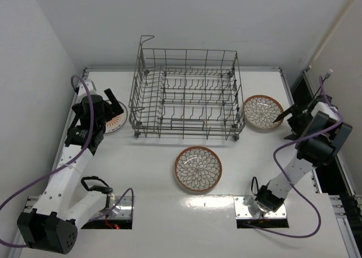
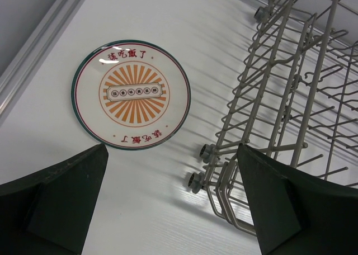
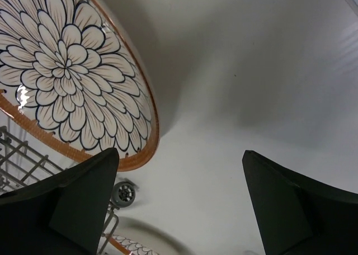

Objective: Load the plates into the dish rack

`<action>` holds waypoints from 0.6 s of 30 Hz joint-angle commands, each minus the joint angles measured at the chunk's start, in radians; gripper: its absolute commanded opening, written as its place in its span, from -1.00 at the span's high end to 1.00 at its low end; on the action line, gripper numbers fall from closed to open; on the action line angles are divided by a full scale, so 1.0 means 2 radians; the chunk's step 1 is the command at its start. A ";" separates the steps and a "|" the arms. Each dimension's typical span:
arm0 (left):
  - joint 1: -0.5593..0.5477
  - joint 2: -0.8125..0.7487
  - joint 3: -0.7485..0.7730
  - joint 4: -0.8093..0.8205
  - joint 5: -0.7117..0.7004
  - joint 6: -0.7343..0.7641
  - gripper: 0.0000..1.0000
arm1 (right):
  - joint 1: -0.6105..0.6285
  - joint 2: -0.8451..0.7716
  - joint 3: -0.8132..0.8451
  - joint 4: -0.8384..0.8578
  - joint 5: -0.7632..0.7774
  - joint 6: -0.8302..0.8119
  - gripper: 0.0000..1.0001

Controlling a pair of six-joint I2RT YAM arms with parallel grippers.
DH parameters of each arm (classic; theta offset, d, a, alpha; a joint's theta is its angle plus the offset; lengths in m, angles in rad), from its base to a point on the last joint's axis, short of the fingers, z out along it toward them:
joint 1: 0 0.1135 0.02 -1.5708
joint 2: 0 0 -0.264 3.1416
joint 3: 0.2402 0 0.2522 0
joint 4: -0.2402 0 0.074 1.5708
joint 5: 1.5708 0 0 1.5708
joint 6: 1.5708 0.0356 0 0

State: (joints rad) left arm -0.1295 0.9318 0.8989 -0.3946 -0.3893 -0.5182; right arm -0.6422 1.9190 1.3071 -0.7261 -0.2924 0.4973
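A: Status on the plates?
B: Zero of three in. Dish rack (image 1: pixel 186 94) sits mid-bench toward the far edge, tines bare. All three plates lie flat on the bench (image 1: pixel 141 179).
A: Where exactly?
B: Sunburst plate (image 2: pixel 131 93) is just beside the rack's left end. Middle plate (image 1: pixel 198 168) is in front of the rack, with no arm near it. Right-hand plate (image 1: pixel 263 112) is just beside the rack's right end.
A: Grippers?
B: Left gripper (image 2: pixel 172 151) hangs by the sunburst plate, aimed at it, fingers wide apart, holding nothing. Right gripper (image 3: pixel 180 154) is low at the right-hand plate's rim, fingers apart, the rim reaching in between them. Can't tell if a finger touches the rim.
A: What's left?
B: Everything: three picks, then three plates stood between tines. My read is both arms are on approach for first grabs.
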 commanded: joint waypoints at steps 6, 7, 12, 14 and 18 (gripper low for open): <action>0.003 0.006 -0.004 0.012 0.016 -0.018 -1.00 | -0.009 0.038 -0.010 0.088 -0.069 -0.032 -0.69; 0.003 0.006 -0.004 0.012 0.016 -0.018 -1.00 | -0.009 0.043 -0.010 0.098 -0.069 -0.027 -0.65; 0.003 0.017 0.002 0.007 0.020 -0.037 -1.00 | -0.005 0.083 0.006 0.116 -0.094 -0.009 -0.32; 0.003 0.022 0.002 0.012 0.025 -0.037 -1.00 | -0.005 0.094 0.011 0.126 -0.107 -0.005 -0.15; 0.003 0.027 0.002 0.017 0.037 -0.037 -1.00 | 0.000 0.105 0.011 0.138 -0.107 0.009 0.12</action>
State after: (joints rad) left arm -0.1295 0.9882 0.8951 -0.3946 -0.3416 -0.5774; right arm -0.6567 2.0815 1.3148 -0.5369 -0.4965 0.5049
